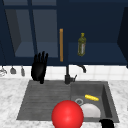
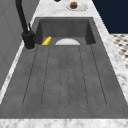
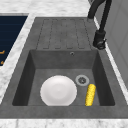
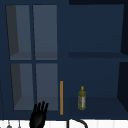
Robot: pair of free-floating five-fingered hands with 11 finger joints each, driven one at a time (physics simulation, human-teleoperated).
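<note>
While nothing is grasped, the left hand hangs upright over the back edge of the sink, its fingers straight and spread, in front of the lower edge of the glass-fronted cabinet. I judge this a pause between grasps. The nearest thing to take is the handle, a slim upright bar of pale wood just right of the hand and higher; reaching it would call for a short rise to the right and a curl round the bar. Right of that, a tall olive-glass bottle stands on an open shelf. Below, the dark matte tap rises behind the grey, stone-like sink with its ribbed drainer. A glossy red ball sits at the front edge. In the basin lie a round white plate and, beside it, a knobbly yellow corn cob. The right hand shows at the sink's front right corner, near the plate; whether it is wide or closed I cannot tell.
</note>
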